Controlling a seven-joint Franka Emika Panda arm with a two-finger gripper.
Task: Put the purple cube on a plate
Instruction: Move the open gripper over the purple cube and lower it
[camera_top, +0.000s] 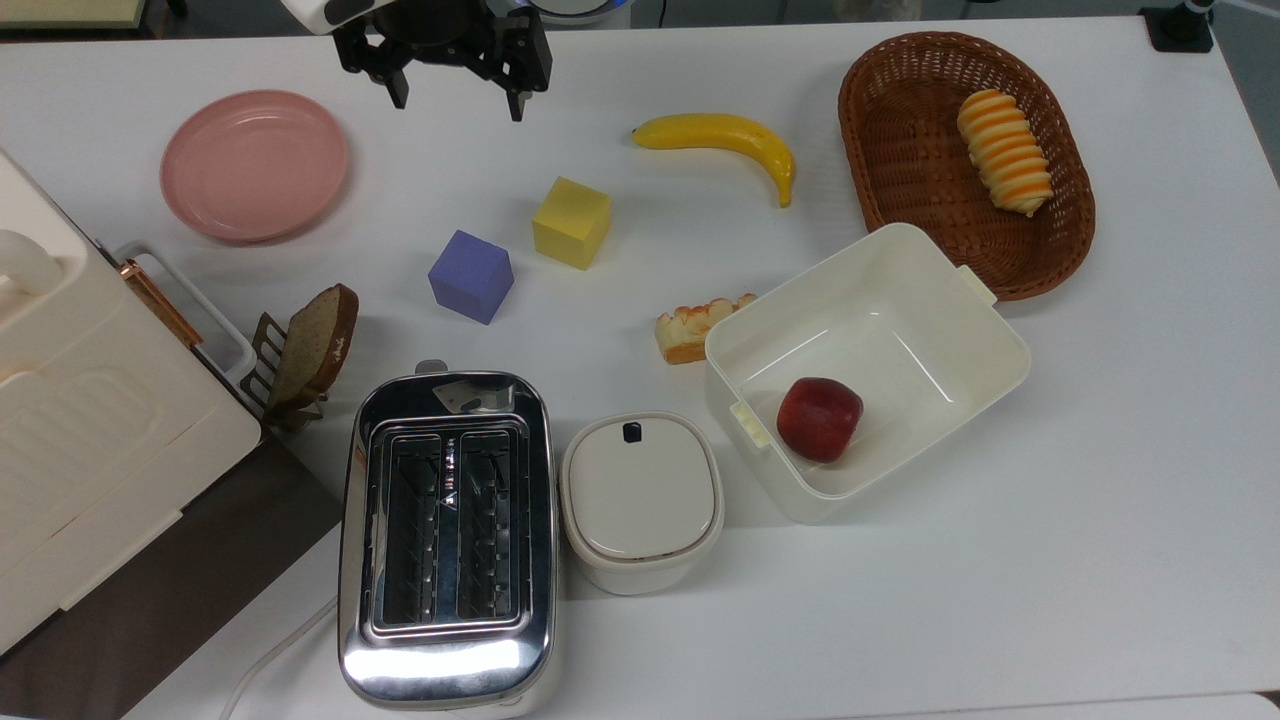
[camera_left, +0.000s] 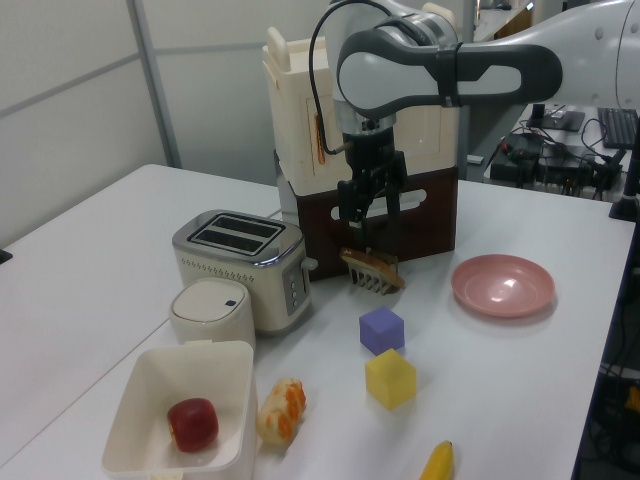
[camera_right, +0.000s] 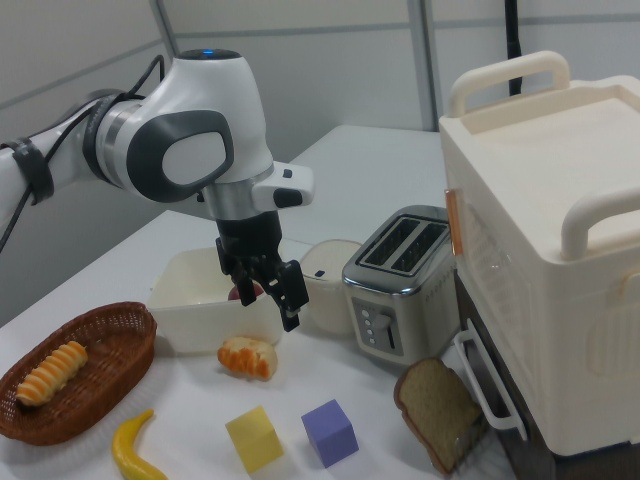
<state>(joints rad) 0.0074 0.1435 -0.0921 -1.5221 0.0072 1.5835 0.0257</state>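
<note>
Your gripper (camera_top: 457, 102) hangs above the table (camera_top: 1100, 500) with fingers spread apart, nothing between them; in the top view it sits at the upper edge, between the plate (camera_top: 255, 165) and the banana (camera_top: 725, 140). The purple cube (camera_top: 471, 277) rests on the table, just beside the yellow cube (camera_top: 571, 222) and well apart from the plate. In the left view, the cube (camera_left: 381, 330) lies below the gripper (camera_left: 369, 208).
</note>
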